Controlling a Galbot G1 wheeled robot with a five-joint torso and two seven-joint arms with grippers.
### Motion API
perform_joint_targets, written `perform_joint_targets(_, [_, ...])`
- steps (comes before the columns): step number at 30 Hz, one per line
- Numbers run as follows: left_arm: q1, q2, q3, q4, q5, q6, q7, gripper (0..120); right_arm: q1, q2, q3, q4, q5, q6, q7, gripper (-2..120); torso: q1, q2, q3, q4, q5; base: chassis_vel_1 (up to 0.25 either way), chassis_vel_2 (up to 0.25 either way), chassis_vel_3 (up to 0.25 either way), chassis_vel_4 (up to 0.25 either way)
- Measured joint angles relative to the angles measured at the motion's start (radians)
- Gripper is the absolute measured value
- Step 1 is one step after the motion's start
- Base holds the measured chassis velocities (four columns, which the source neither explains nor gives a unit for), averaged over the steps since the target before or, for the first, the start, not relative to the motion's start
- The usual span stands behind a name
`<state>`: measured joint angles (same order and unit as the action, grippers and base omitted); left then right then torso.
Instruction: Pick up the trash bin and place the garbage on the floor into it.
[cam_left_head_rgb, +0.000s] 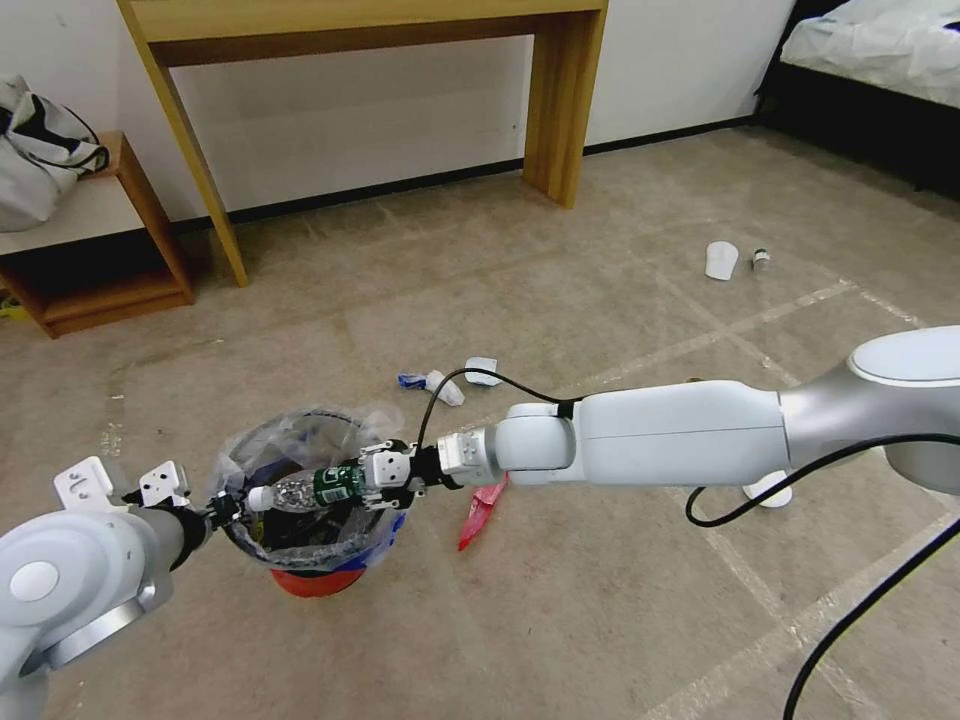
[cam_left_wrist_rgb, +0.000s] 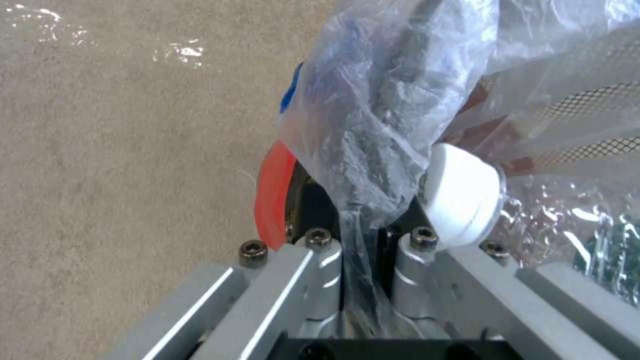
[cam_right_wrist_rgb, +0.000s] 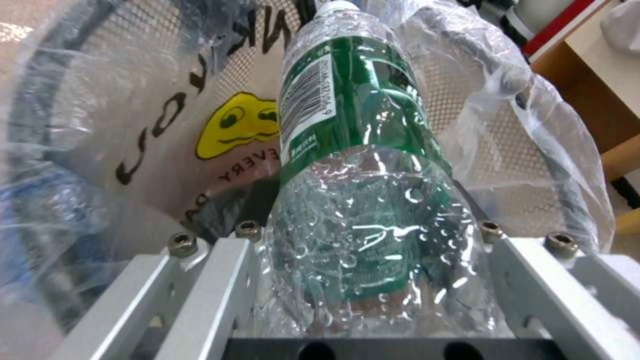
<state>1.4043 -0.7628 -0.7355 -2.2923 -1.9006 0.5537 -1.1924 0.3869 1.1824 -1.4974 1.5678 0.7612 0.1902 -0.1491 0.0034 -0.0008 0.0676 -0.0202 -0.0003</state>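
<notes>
Garbage bottle (cam_left_head_rgb: 320, 488) is gripped horizontally by right gripper (cam_left_head_rgb: 372, 484), cap toward 9 o'clock, over trash bin (cam_left_head_rgb: 318, 580), whose rim is clamped by left gripper (cam_left_head_rgb: 224, 508).

Bright even light; soft shadows; wrist views blurred close-up.

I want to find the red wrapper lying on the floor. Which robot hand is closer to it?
Right. The right gripper holds a bottle over the trash bin, just beside the red wrapper. The left gripper grips the bin's far rim.

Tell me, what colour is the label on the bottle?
Green, with a white barcode patch; the bottle shows best in the right wrist view.
</notes>
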Motion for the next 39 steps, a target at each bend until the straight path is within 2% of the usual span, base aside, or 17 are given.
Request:
perform_joint_targets(15, [0.002,-0.009,0.003,-0.008,0.005,0.001,0.000,4,0.013,0.021,-0.015,-0.008,0.014,-0.002,0.020,34,0.000,0.000,0.000,-0.0001,0.0001,0.000,0.000,0.000,0.000])
perform_joint_targets(25, [0.005,-0.003,-0.001,-0.012,0.005,0.002,-0.001,4,0.052,-0.045,-0.030,-0.005,0.004,0.002,0.001,34,0.000,0.000,0.000,-0.0001,0.0003,0.000,0.000,0.000,0.000])
perform_joint_targets(39, [-0.006,-0.003,0.001,-0.010,0.004,0.000,-0.001,4,0.128,-0.100,-0.066,0.021,0.003,0.009,-0.016,34,0.000,0.000,0.000,-0.0002,0.0003,0.000,0.000,0.000,0.000])
